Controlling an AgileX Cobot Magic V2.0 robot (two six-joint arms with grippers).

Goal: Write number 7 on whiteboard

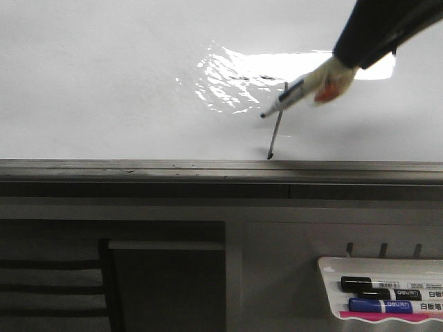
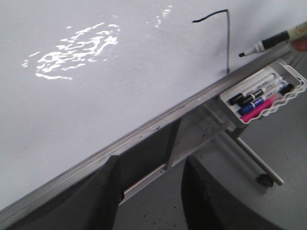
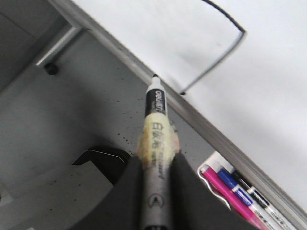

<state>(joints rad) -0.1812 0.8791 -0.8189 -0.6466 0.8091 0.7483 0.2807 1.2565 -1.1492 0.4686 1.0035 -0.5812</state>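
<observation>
Front view is showing us our right gripper (image 1: 325,86) reaching in from the upper right, clamping a black whiteboard marker (image 1: 287,95) whose barrel is wrapped in yellowish padding, probably so the pen sits firm between the fingers. The marker is pointing down and to the left, its tip just beside the downstroke of the number 7 (image 1: 275,131), and we judge the tip is hanging off the whiteboard (image 1: 104,83) rather than pressing on it, though we cannot be sure. The 7 is sitting low on the board, its long downstroke ending just above the grey bottom rail (image 1: 138,166), which suggests the writing is done. In the right wrist view we are seeing the fingers closed around the padded barrel, tip aimed near the rail. Our left gripper is open and holding nothing; its camera is looking across the board toward the marker tray (image 2: 295,76), which is holding spare pens.
</observation>
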